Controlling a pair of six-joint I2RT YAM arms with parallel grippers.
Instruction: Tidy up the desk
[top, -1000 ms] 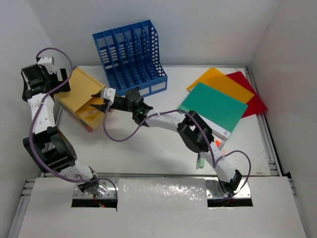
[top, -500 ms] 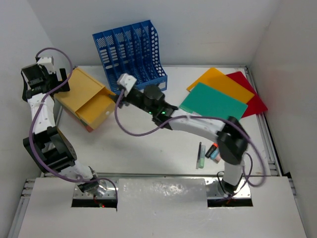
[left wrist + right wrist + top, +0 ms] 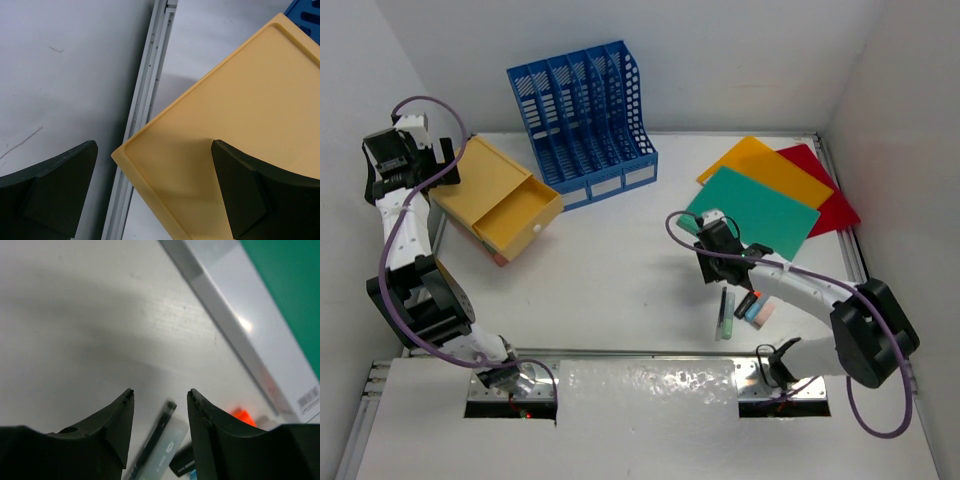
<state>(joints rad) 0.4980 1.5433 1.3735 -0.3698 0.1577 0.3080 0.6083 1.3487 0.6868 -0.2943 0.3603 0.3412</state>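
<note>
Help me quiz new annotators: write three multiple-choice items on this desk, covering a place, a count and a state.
1. The rack stands: A) at the far side, left of the folders; B) by the arm bases; C) at the right edge.
2. Folders: A) two; B) three; C) five.
3. The box's drawer is: A) shut; B) open; C) removed.
Answers: A, it is far back with the folders to its right; B, orange, red and green lie overlapped; B, it juts out of the box.

Left fingers (image 3: 55, 190) and right fingers (image 3: 95, 440) apart
</note>
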